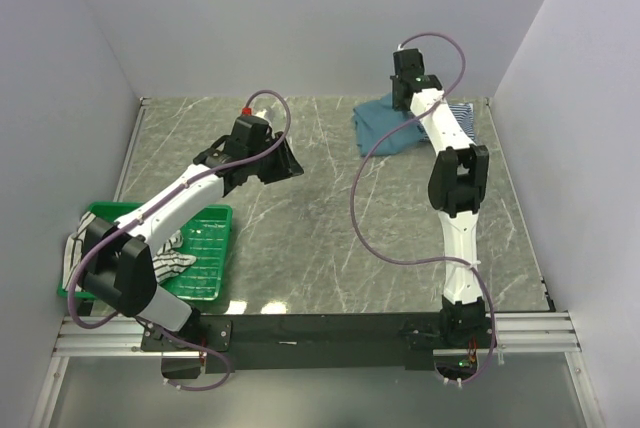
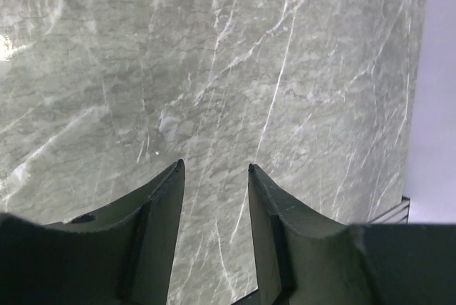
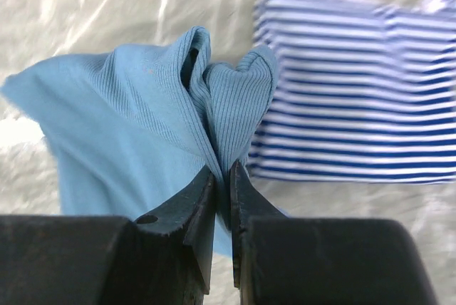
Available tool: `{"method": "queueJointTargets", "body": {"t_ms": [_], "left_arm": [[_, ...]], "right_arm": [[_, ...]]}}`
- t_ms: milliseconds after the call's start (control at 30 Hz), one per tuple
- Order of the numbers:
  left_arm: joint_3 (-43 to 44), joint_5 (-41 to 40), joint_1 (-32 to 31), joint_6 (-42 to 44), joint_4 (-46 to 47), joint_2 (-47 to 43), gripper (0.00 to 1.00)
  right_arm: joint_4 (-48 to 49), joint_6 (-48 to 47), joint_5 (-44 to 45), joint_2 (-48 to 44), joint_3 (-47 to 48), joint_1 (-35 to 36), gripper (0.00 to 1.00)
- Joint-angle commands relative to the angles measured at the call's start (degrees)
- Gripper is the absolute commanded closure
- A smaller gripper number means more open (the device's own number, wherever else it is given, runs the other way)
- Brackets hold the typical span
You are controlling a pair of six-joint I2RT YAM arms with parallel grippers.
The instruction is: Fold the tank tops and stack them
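The teal-blue tank top (image 1: pixel 383 126) lies folded at the back right of the table, partly over the navy-and-white striped tank top (image 1: pixel 462 116). My right gripper (image 3: pixel 222 171) is shut on a bunched fold of the teal top (image 3: pixel 142 127), with the striped top (image 3: pixel 356 84) flat just to the right of it. The black-and-white striped tank top (image 1: pixel 165 258) sits crumpled in the green basket. My left gripper (image 2: pixel 214 168) is open and empty, hovering over bare marble near the table's middle left (image 1: pixel 285 163).
The green plastic basket (image 1: pixel 205 238) stands at the near left edge of the marble table (image 1: pixel 320 238). Grey walls close in the left, back and right. A purple cable hangs from each arm.
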Motion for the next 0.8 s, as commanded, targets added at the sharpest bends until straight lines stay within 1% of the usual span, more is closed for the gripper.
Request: {"method": "queueJointTargets", "body": {"t_ms": [0, 267, 567, 767], "left_arm": [[0.68, 3.19, 0.43, 2.72, 0.79, 0.08, 0.54], [0.42, 6.44, 0.69, 2.9, 1.67, 2.02, 0.55], [0.15, 7.85, 0.96, 2.9, 1.94, 3.52, 0.55], [-0.81, 8.11, 1.04, 2.81, 2.46, 3.78, 0.56]], "right_arm": [[-0.84, -4.66, 4.79, 0.53, 6.52, -0.81, 1.0], [3.73, -8.27, 8.04, 1.15, 7.84, -2.56, 1.0], [6.98, -8.1, 7.35, -1.04, 8.28, -5.38, 1.0], [8.04, -5.99, 5.5, -2.71, 6.97, -8.98, 1.0]]}}
